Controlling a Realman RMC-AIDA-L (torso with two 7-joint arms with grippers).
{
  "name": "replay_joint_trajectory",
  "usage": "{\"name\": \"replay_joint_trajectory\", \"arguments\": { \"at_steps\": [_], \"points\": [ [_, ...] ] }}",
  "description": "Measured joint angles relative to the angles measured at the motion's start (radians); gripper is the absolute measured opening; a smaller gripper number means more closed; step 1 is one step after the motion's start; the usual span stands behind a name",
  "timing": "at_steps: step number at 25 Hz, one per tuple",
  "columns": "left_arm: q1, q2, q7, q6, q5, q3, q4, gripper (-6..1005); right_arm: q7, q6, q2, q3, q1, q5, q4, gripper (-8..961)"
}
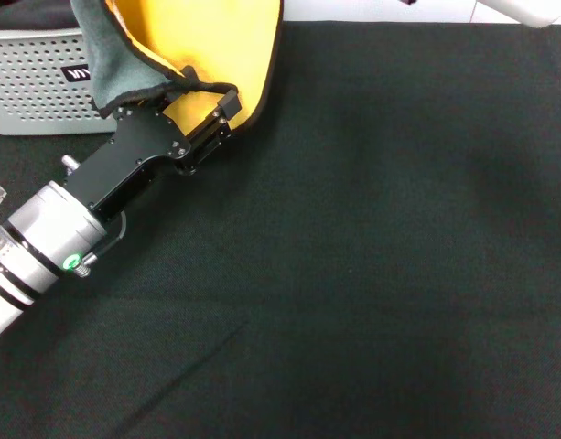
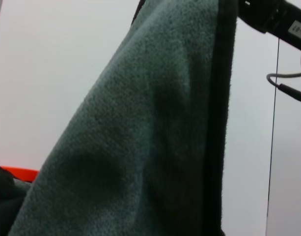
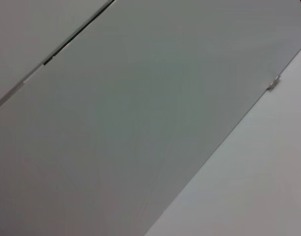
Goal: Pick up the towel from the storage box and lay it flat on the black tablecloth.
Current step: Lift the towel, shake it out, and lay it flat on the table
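Note:
My left gripper (image 1: pixel 213 110) is part open at the towel (image 1: pixel 221 46) at the back left of the head view. The towel shows its yellow-orange side with black edging, and a grey fold on its left; its top runs out of the picture. It sits just right of the storage box (image 1: pixel 33 87), a light grey perforated bin with a black label. In the left wrist view the towel's grey side (image 2: pixel 155 137) fills most of the frame. The black tablecloth (image 1: pixel 372 256) spreads over the whole table. The right gripper is out of view.
A white part of the right arm (image 1: pixel 536 9) shows at the back right corner. The right wrist view shows only plain pale panels. Behind the towel in the left wrist view are a white wall, thin cables (image 2: pixel 275 123) and a black labelled part (image 2: pixel 273 19).

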State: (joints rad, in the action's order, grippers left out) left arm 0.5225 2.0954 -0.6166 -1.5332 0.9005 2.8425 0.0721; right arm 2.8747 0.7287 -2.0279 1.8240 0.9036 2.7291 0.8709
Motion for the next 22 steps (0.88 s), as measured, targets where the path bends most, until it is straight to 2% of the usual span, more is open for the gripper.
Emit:
{"name": "replay_joint_trajectory", "arguments": {
  "at_steps": [9, 14, 17, 22],
  "points": [
    [-0.007, 0.000, 0.000, -0.002, 0.000, 0.000, 0.000, 666, 0.000, -0.002, 0.000, -0.003, -0.019, 0.002, -0.005, 14],
    [-0.009, 0.000, -0.001, -0.002, 0.013, 0.000, 0.000, 427, 0.000, -0.002, 0.000, -0.004, -0.027, 0.002, -0.013, 14],
    [-0.013, -0.001, -0.001, -0.002, 0.025, 0.000, 0.001, 342, 0.000, -0.002, 0.000, -0.005, -0.037, 0.002, -0.018, 14],
    [-0.027, 0.000, -0.011, -0.006, 0.068, 0.000, -0.001, 143, 0.000, -0.002, 0.000, -0.007, -0.054, 0.003, -0.018, 14]
  ]
}}
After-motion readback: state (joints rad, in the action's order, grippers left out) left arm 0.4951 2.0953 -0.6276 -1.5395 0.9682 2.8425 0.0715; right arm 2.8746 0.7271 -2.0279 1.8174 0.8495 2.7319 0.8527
